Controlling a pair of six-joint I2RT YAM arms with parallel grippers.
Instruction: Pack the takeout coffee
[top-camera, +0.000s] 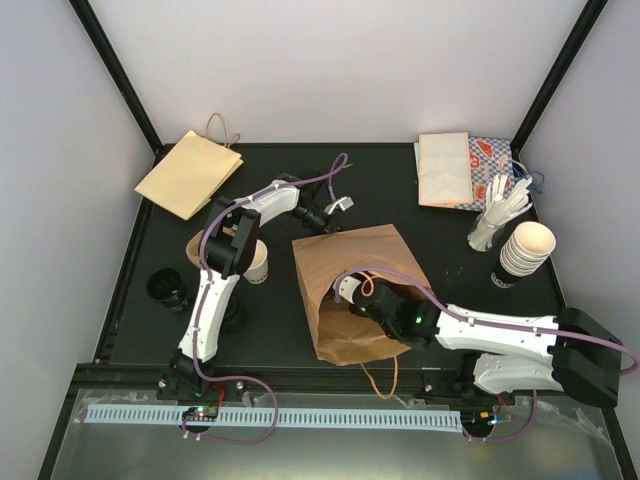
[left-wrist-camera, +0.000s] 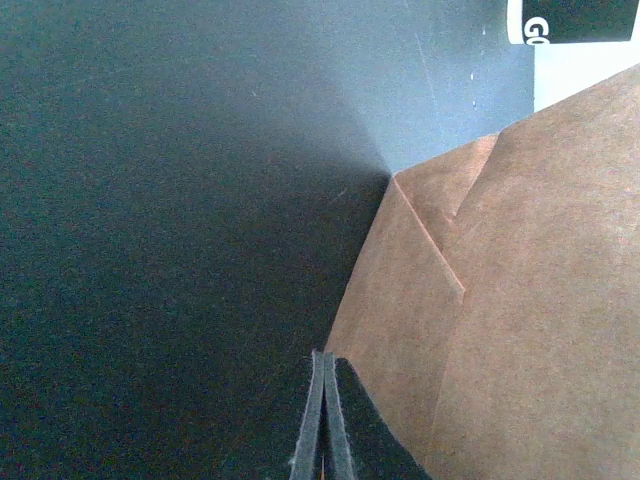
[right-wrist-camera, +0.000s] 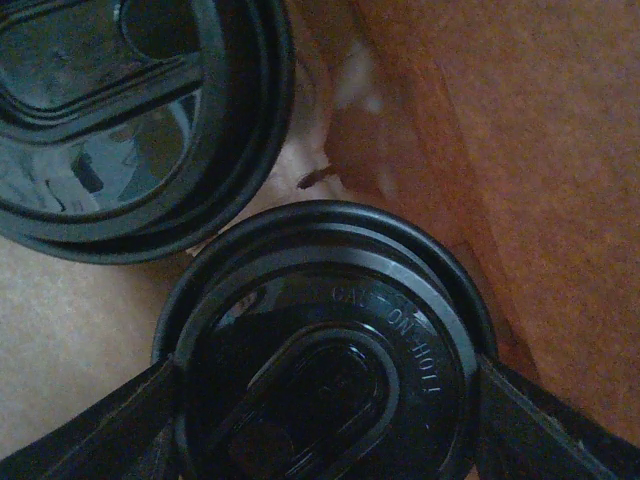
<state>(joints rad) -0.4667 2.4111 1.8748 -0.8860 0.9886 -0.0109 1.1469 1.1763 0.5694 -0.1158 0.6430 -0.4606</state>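
Inside brown bag (right-wrist-camera: 520, 150), right pincer (right-wrist-camera: 330, 405) clasping black lid (right-wrist-camera: 330, 290), "CAUTION HOT"

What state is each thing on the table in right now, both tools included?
Brown bag: lying down, mouth open.
Lidded cup: lid on, inside the bag, gripped.
Second lidded cup: lid on, inside the bag, free.
White paper cup: upright, no lid, outside the bag.
Cup stack: nested, no lid.
Flat bags: folded.
Left tool: shut, pinching the bag's edge by the corner.
Right tool: inside the bag, closed on a cup.
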